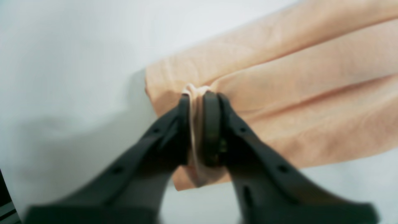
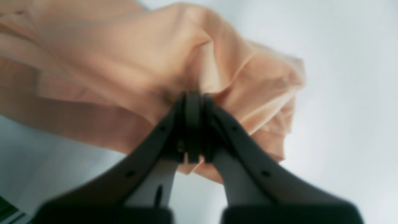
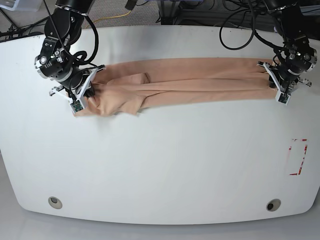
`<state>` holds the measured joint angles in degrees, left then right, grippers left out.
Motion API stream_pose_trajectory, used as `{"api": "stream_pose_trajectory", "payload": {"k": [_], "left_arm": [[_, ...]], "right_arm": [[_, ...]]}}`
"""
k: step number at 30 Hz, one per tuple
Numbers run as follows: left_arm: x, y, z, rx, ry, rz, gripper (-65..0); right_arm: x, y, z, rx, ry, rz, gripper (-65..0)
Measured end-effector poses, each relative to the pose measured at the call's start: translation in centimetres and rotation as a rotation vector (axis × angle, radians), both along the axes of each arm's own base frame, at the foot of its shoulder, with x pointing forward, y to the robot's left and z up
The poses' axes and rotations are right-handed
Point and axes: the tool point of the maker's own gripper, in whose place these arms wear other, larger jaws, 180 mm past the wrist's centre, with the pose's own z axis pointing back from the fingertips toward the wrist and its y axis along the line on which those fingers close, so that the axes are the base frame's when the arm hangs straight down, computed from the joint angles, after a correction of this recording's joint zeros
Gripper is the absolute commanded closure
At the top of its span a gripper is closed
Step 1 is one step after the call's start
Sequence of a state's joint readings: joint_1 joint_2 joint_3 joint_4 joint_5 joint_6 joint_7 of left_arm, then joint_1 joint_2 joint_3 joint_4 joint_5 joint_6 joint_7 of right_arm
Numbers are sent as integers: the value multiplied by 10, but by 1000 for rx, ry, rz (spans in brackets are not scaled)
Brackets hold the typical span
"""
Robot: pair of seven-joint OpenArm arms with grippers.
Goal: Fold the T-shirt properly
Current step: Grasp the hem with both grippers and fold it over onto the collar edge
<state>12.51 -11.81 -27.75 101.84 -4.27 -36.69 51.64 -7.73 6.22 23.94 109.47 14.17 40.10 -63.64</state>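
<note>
Peach cotton T-shirt (image 3: 185,80), soft and creased, lies as a long narrow band across the far half of the white tabletop (image 3: 165,165), already folded lengthwise, and stretched between both arms. Left gripper (image 1: 200,102) sits at the band's end nearest the small red-outlined marking (image 3: 298,156) on the table; its black jaws stand nearly together with a thin ridge of peach fabric between them, so it's pinching the shirt edge, though the grip looks light. Right gripper (image 2: 193,99) is at the opposite end of the T-shirt, jaws pressed tight together with bunched cloth wedged at and below the pads; that end is lumpier, with a loose flap and wrinkles spilling toward the table's near side. Wrist views are blurry, so how many layers each jaw holds I can't tell. My read: lengthwise fold is done, and this is either the tension-and-flatten step or the start of the crosswise fold. Next move probably calls for carrying one end over to meet the other, keeping the band taut and edges aligned. Risk: the left pinch slipping off, or the bunched right end folding in crooked.
</note>
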Motion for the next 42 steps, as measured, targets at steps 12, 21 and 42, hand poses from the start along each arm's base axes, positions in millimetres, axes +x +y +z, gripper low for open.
{"api": "stream_pose_trajectory", "payload": {"k": [12, 21, 42], "left_arm": [[-9, 3, -6, 23, 61, -2, -383], [14, 15, 54, 126, -55, 17, -383], [-8, -25, -32, -22, 185, 1, -383]], "right_arm": [[-25, -7, -16, 18, 59, -59, -404], [-19, -22, 16, 56, -32, -129, -472], [22, 35, -25, 462, 43, -88, -179]]}}
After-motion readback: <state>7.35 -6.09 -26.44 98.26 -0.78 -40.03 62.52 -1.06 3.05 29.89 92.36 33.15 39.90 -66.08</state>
